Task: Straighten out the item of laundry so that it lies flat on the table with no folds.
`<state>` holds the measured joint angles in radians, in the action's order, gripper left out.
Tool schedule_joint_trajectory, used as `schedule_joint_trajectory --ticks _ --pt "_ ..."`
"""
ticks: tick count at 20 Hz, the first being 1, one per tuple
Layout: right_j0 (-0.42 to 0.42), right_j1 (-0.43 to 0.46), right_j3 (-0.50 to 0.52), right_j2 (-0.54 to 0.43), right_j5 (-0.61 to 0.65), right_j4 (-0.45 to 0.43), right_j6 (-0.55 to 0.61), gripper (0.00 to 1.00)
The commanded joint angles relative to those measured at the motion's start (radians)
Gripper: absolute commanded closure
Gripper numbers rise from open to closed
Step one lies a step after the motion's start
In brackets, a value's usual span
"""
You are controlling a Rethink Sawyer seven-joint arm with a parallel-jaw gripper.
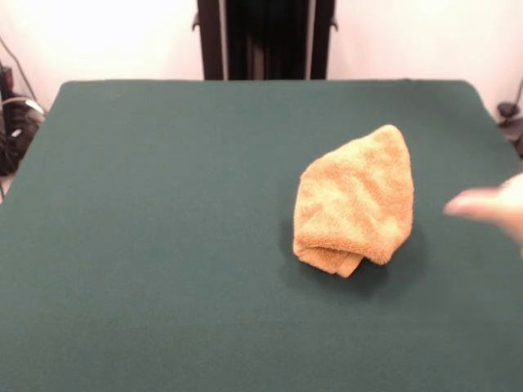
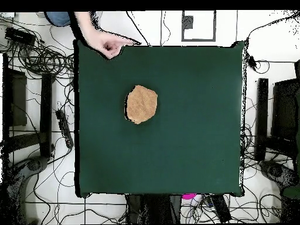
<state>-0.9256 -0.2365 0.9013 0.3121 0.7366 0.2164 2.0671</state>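
The mustard-yellow terry towel (image 1: 355, 200) lies folded over itself in a rounded, pointed lump right of the middle of the dark green table (image 1: 163, 245). A doubled edge shows along its near side. In the overhead view the towel (image 2: 141, 104) sits left of the table's centre, toward the far edge of the table (image 2: 193, 146). No gripper shows in either view; only the robot's black pedestal (image 1: 265, 39) stands behind the table.
A person's blurred hand (image 1: 490, 206) reaches in from the right edge, close to the towel but apart from it. In the overhead view the hand (image 2: 111, 44) is over the table's top left corner. Cables (image 2: 35, 58) and stands lie on the floor around the table.
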Motion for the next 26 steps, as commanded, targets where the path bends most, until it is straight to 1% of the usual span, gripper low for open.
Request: schedule_joint_trajectory --ticks 1,4,8,10,11,12,16,17,22,23,26 --pt "-0.037 -0.036 0.147 -0.108 0.034 -0.016 0.113 0.0" --pt "-0.06 -0.046 0.157 -0.103 0.031 -0.015 0.128 0.0" --pt "-0.089 -0.029 0.122 -0.094 0.048 -0.011 0.153 0.0" --pt "-0.102 -0.012 0.084 -0.085 0.064 -0.01 0.166 0.0" --pt "-0.101 0.017 0.027 -0.077 0.091 -0.009 0.171 0.0" --pt "-0.116 0.031 -0.004 -0.066 0.106 -0.007 0.187 0.0" --pt "-0.135 0.106 -0.165 -0.044 0.199 0.009 0.222 0.0" --pt "-0.131 0.115 -0.184 -0.042 0.21 0.011 0.221 0.0" --pt "-0.162 0.21 -0.401 -0.001 0.344 0.04 0.294 0.0" --pt "-0.167 0.208 -0.402 0.005 0.35 0.041 0.304 0.0" --pt "-0.181 0.227 -0.47 0.029 0.407 0.055 0.332 0.0"
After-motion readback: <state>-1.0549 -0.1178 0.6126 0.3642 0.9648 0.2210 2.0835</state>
